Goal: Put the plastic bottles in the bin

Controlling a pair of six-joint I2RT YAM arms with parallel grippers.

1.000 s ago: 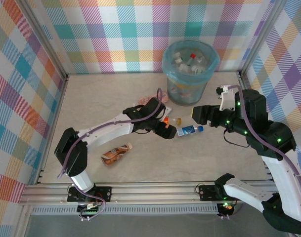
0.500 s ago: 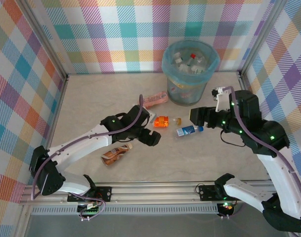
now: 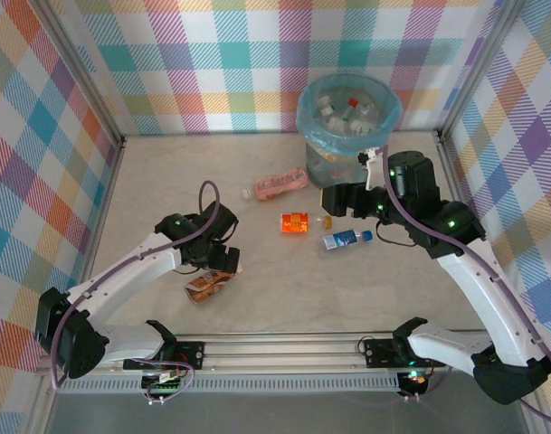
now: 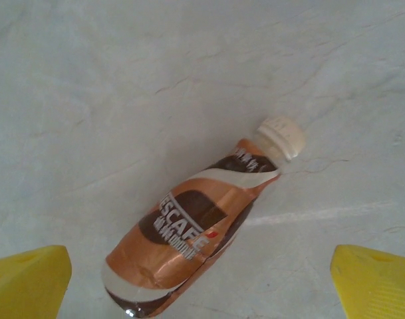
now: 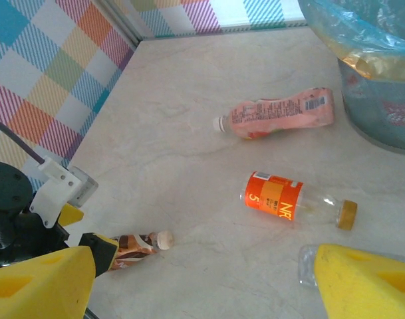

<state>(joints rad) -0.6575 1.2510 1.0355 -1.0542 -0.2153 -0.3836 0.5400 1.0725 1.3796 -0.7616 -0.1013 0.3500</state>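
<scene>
Left wrist view is showing you the left gripper [image 4: 202,284] hanging spread wide over the brown bottle [image 4: 192,232], which is lying on its side on the table [image 4: 122,80], touching neither of the 2 yellow fingers [image 4: 29,282]. Top external view is showing the right gripper [image 3: 337,201], also standing open and holding nothing, just beside the bin [image 3: 334,172], near the orange-label bottle [image 3: 302,221] and the blue-label bottle [image 3: 346,239]. A pink bottle [image 3: 280,185] is lying left of the bin, and several bottles are sitting inside it.
</scene>
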